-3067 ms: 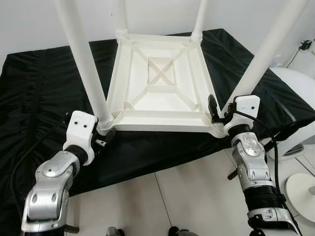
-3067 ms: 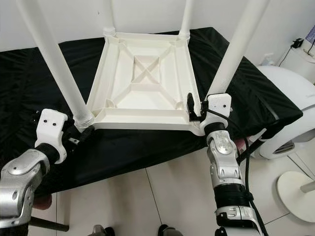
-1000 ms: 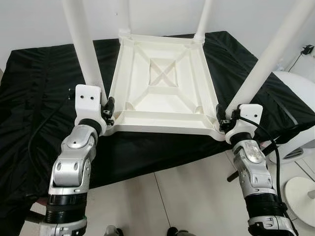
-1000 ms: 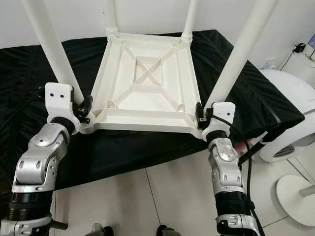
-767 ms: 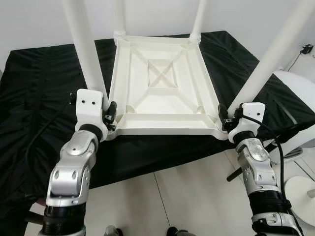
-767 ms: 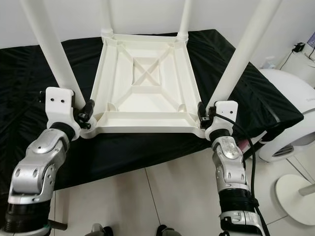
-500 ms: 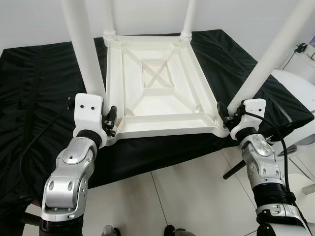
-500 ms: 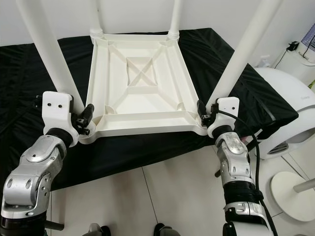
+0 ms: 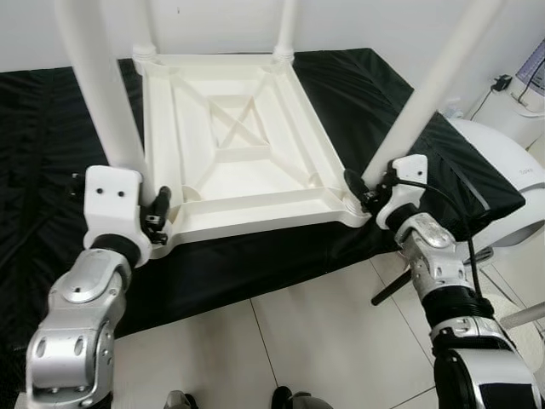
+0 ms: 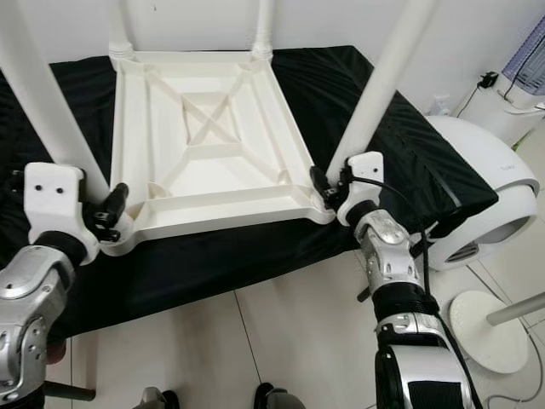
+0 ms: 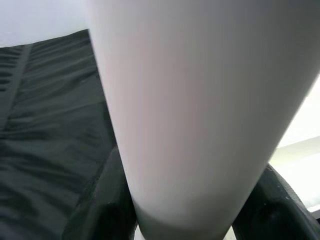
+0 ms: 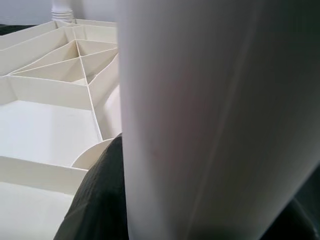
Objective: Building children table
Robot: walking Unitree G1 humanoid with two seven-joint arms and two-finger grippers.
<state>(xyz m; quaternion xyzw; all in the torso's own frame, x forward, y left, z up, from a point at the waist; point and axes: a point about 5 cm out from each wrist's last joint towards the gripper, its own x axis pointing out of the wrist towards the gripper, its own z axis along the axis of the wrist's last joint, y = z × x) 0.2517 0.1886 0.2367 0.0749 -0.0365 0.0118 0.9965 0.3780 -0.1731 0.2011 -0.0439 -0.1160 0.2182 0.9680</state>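
You're looking at a plain indoor room, more like a test or demo space than a lived-in home. A bare white wall (image 9: 409, 21) runs along 12 o'clock, and pale glossy floor tiles (image 9: 315, 341) lie at 6 o'clock. A black cloth (image 10: 358, 94) covers the desk. At 3 o'clock stands a rounded white appliance (image 10: 490, 200), with a white round stand base (image 10: 485, 328) below it.

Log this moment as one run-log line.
stage: table assembly | table: upside down on black cloth, four legs fitted | left gripper: around near-left leg | right gripper: around near-right leg
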